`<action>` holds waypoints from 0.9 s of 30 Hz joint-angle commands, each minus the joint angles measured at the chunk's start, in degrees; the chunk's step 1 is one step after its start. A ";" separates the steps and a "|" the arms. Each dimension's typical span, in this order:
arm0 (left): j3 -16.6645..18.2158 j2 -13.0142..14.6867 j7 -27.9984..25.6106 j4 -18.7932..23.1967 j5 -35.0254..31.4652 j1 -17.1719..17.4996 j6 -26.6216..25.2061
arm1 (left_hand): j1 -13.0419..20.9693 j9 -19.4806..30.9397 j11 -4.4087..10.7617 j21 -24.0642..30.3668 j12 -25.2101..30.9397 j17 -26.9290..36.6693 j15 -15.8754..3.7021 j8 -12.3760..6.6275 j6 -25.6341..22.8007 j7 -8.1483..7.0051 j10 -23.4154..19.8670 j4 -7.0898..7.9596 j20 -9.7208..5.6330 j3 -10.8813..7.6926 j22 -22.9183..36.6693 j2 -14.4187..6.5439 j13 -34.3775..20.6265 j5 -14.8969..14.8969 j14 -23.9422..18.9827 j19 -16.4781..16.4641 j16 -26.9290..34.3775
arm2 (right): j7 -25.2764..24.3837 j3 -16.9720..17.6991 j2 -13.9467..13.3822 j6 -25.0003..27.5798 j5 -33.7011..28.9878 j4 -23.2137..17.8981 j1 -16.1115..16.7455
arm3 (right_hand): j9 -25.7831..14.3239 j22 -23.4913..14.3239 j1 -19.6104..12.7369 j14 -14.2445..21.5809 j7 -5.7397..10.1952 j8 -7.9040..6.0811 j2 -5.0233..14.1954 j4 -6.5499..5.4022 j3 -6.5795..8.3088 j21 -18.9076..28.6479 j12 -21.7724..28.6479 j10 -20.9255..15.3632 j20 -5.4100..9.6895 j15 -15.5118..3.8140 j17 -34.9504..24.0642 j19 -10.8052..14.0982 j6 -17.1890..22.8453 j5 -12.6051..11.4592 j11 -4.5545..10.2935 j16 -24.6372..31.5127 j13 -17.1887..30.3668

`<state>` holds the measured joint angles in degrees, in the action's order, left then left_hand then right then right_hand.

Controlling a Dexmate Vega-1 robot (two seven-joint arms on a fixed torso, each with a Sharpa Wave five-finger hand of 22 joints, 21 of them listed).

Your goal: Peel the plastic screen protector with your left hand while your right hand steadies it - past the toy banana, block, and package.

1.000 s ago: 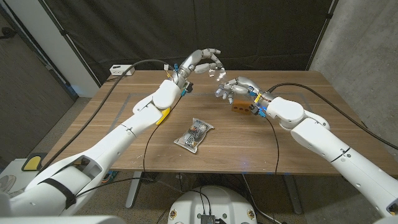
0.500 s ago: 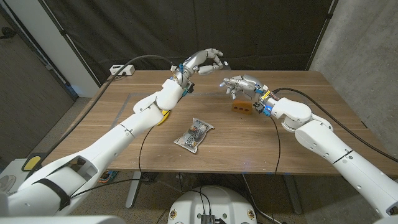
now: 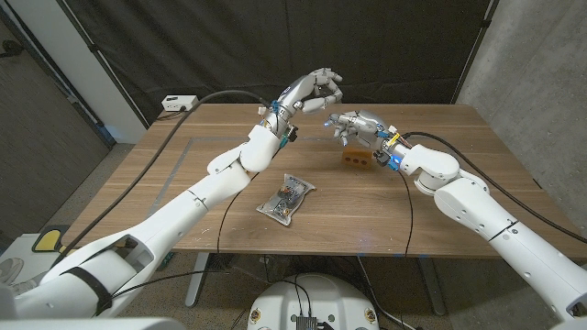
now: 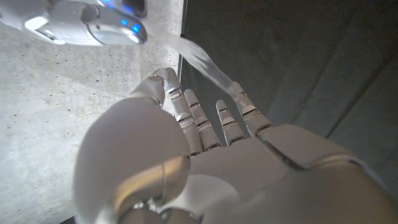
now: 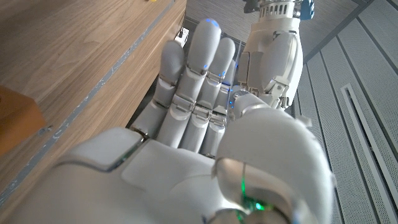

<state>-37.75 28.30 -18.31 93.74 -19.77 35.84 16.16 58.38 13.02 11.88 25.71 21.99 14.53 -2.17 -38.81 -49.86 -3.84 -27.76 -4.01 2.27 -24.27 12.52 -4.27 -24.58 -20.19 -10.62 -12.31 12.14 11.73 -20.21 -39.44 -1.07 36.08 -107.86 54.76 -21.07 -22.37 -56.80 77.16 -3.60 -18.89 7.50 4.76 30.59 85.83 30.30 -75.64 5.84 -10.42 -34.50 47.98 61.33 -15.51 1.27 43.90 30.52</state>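
A clear plastic strip, the screen protector, stretches from my right hand to the fingertips of my left hand, which pinch its end. In the head view my left hand is raised over the table's far middle, fingers curled. Just below and to its right, my right hand is closed, holding the other end; the film itself is too faint to make out there. The orange block lies right below my right hand. The clear package lies nearer, at mid-table. My left forearm covers the spot of the toy banana.
A white power box with a cable sits at the table's back left corner. A faint taped outline marks the left part of the wooden table. The right wrist view shows the block's corner and my left wrist.
My left hand has risen and swung right, nearer to above my right hand, drawing the strip out. My right hand lifted slightly a second ago, then stayed. The left forearm now covers the banana.
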 commanded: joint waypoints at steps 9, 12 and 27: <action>-2.90 2.51 5.29 3.69 -8.89 -1.63 -0.06 | -1.58 22.28 0.50 0.66 1.86 0.82 -5.12 -12.01 0.98 0.13 -1.73 0.21 -1.32 0.77 0.05 -2.72 -2.15 -2.17 0.08 -0.14 0.13 | -0.24 0.30 0.22 -0.31 2.58 -0.84 0.86 | -0.46 -0.22 -0.38 -0.01 -1.98 0.54 0.24 3.79 3.51 0.83 0.37 -3.39 6.78 -2.07 -0.07 0.71 2.67 -0.92 0.49 0.63 0.09; -2.99 2.62 3.78 4.41 -10.77 -1.06 -0.66 | -1.50 23.39 0.52 0.76 2.41 1.01 -5.39 -12.59 1.12 -0.14 -1.92 0.22 -1.58 0.95 0.01 -2.77 -2.78 -2.72 0.11 -0.06 0.13 | -0.47 0.23 0.12 -0.52 2.25 -0.96 0.95 | -0.52 -0.15 -0.39 0.10 -2.05 0.58 0.23 3.83 3.50 0.84 0.40 -3.38 6.77 -2.11 0.03 0.66 2.69 -0.95 0.40 0.64 0.12; 1.88 -5.54 -11.78 -0.50 -1.70 4.83 3.25 | -1.64 24.48 0.11 1.60 2.33 2.36 -5.40 -12.01 3.82 -1.40 2.92 0.88 -0.56 2.24 -0.08 -2.95 -5.55 -3.73 -1.72 0.33 0.93 | -2.85 0.02 -0.08 -3.10 0.21 -1.19 2.21 | -0.79 0.67 -0.17 -0.06 -1.95 0.89 0.15 3.81 3.52 0.71 0.63 -3.27 6.77 -2.08 -0.17 0.43 2.82 -1.07 0.48 0.74 0.34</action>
<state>-38.76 27.89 -20.13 96.20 -27.12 37.27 15.77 56.50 19.83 11.98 26.99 24.17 16.65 -2.15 -38.82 -46.44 -5.12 -25.15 -3.27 1.59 -22.37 12.24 -6.16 -29.85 -23.51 -11.90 -11.61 12.80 10.28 -20.04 -39.57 -2.57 37.26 -109.20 56.12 -21.65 -21.78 -56.80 77.61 -3.59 -18.14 7.48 4.76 30.59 86.49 30.52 -76.13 6.03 -10.51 -34.39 48.17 61.73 -16.34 1.18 44.33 30.56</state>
